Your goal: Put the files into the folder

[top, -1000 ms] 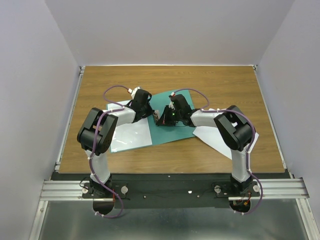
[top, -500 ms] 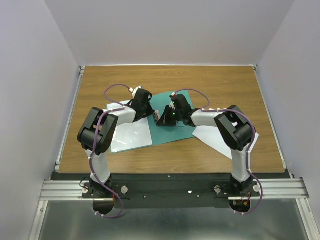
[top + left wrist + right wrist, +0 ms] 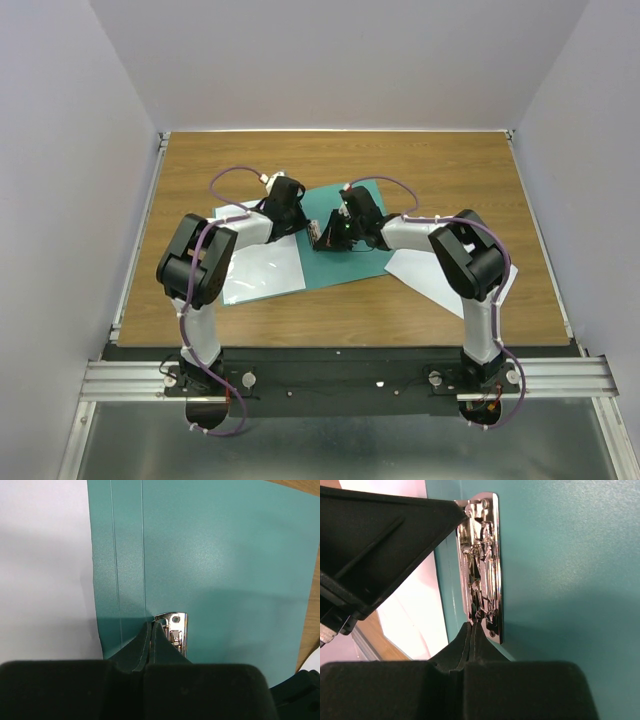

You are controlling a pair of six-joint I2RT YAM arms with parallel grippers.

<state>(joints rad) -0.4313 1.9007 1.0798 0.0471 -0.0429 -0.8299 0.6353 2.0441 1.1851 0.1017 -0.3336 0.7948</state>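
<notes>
The teal-green folder [image 3: 350,255] lies open and flat on the table. Its metal clip [image 3: 482,565] sits at the spine. My left gripper [image 3: 152,624] is shut, its tips pressed to the folder beside the clip [image 3: 175,630]. My right gripper [image 3: 474,626] is shut too, its tips at the clip's near end. In the top view the left gripper [image 3: 303,222] and right gripper [image 3: 325,236] meet over the spine. One white file [image 3: 262,270] lies left of the spine and looks glossy. Another file [image 3: 430,275] lies at the right, partly under my right arm.
The wooden table [image 3: 450,170] is closed in by grey walls on three sides, with a metal rail [image 3: 140,240] along its left edge. In the right wrist view the left gripper's black body [image 3: 385,545] fills the upper left, close to the clip.
Both wrists have shifted only very slightly over the spine. The jaws stay shut and the folder and sheets have not moved.
</notes>
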